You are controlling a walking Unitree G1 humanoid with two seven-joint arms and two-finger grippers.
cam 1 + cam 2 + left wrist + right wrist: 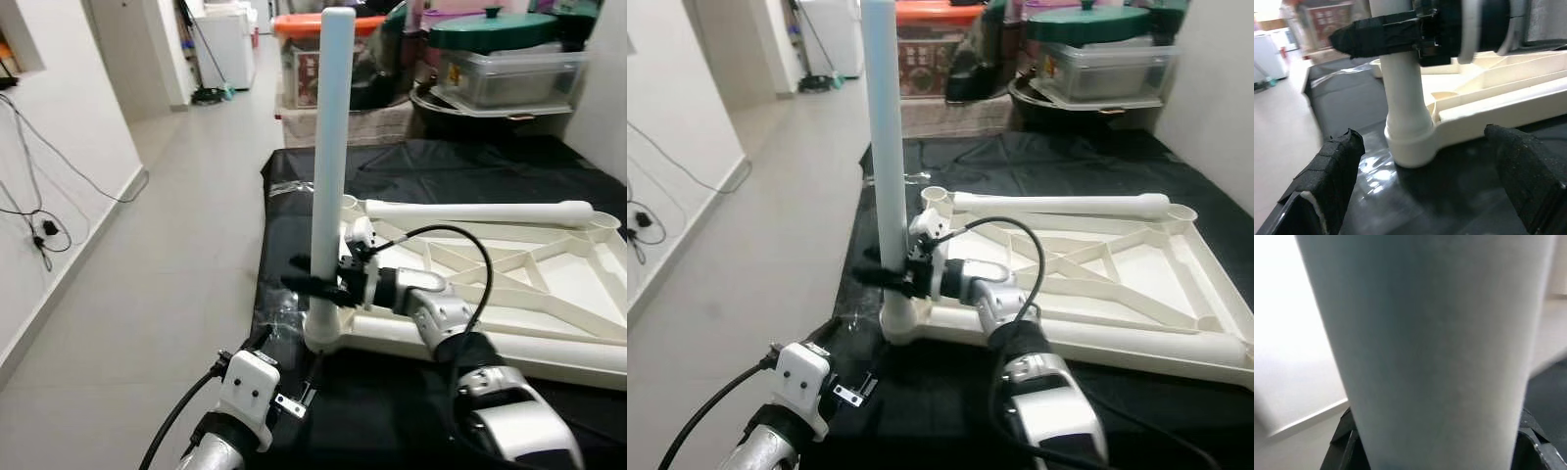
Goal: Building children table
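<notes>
— Where's the right arm from where you stand?

— Stretched forward toward eleven o'clock, silver forearm low, a black cable looping over the wrist. The right gripper [315, 285] lies level, its black fingers [1382, 33] clamped around the upright table leg [331, 147] just above the base.

— And the left?

— The left arm sits low at seven o'clock, wrist tipped up. The left gripper [1435, 171] has its two fingers spread wide, holding nothing, pointing toward the right one.
</notes>
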